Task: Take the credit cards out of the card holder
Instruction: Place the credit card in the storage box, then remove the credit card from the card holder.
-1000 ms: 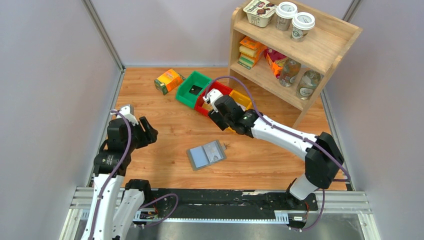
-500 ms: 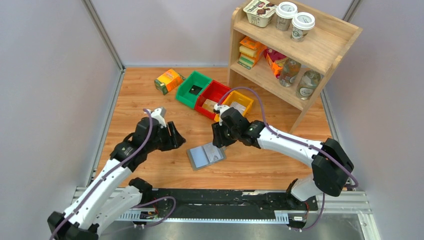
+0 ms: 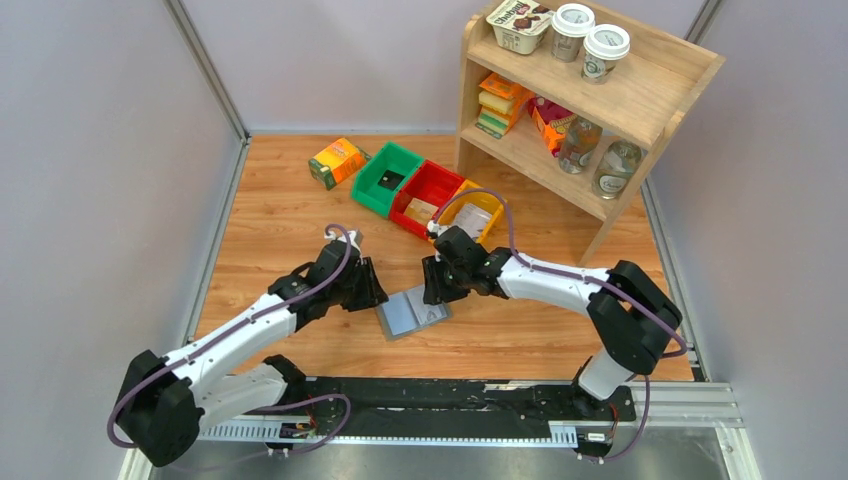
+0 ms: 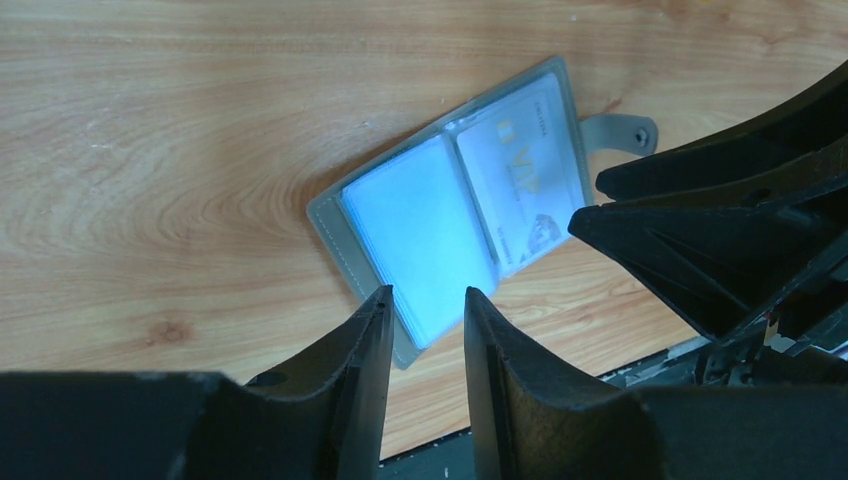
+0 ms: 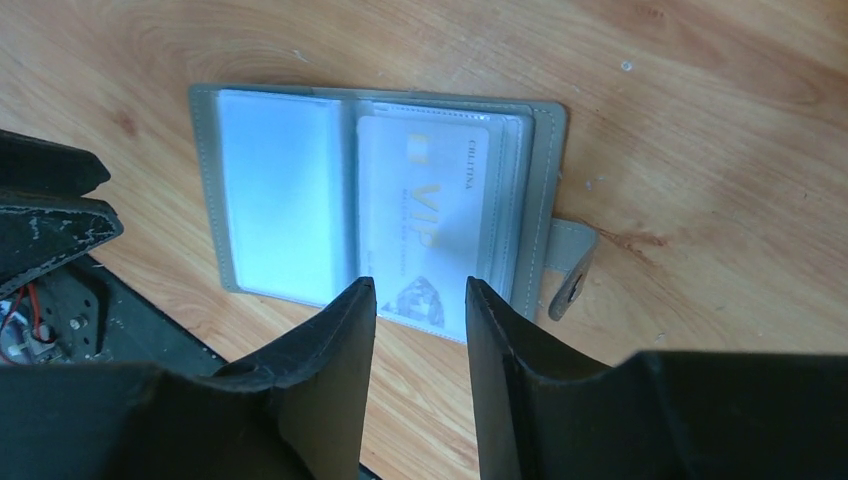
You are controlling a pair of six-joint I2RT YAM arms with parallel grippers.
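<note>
Top external view shows the left gripper (image 3: 372,292) low over the wooden table (image 3: 290,230), just left of the open card holder (image 3: 412,311), which lies flat between the two grippers. Seen by the left wrist camera, its fingers (image 4: 365,350) stand slightly apart with nothing between them. The holder's left half, a pale blue clear pocket, sits just beyond their tips. A pale credit card (image 5: 430,220) printed VIP sits in the clear pocket of the holder's right half, and the snap tab (image 5: 572,265) sticks out from that side's edge. The right gripper (image 3: 432,290) hovers at the holder's far right corner; whether it touches I cannot tell. In the right wrist view its fingers (image 5: 345,335) are also narrowly parted, gripping nothing, with the VIP card directly ahead of the gap.
</note>
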